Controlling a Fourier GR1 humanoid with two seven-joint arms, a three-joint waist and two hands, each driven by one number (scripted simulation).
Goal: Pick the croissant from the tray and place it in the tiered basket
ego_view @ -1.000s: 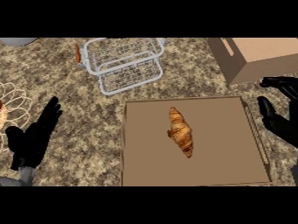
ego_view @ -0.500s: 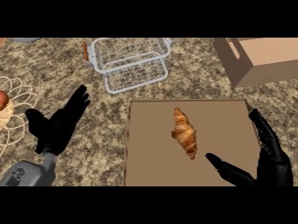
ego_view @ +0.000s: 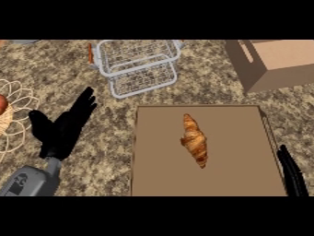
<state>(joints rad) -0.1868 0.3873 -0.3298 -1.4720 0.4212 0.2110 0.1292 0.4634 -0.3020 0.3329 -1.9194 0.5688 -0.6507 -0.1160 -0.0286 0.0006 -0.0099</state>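
Counted one croissant (ego_view: 194, 146) centred on the tray (ego_view: 159, 177), bare board around it, one tiered basket (ego_view: 139, 67) beyond the far edge, left hand (ego_view: 62, 131) spread off its left, right hand (ego_view: 292, 173) straight-fingered at its right edge.

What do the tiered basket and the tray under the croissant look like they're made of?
The tiered basket looks like thin metal wire with a pale, whitish coating: it is an open grid you can see straight through. The tray is flat, matte brown, with no shine or visible grain, so it could be cardboard or unvarnished wood; the look doesn't settle which.
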